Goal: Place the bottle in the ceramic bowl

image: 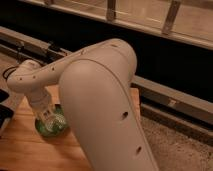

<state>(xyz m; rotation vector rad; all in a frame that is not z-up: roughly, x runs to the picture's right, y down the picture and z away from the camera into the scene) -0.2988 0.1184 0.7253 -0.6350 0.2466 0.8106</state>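
Observation:
The green ceramic bowl [54, 126] sits on the wooden table [30, 150] at the left; only part of its rim and patterned inside shows past the arm. My gripper [47, 116] hangs from the white arm directly over the bowl, well above its inside. The bottle is not visible on its own; it is hidden by the gripper or the arm.
My large white arm [107, 105] fills the middle of the view and hides much of the table. A dark rail with cables [35, 47] runs behind the table. A dark object [5, 112] sits at the left edge. Speckled floor [175, 145] lies to the right.

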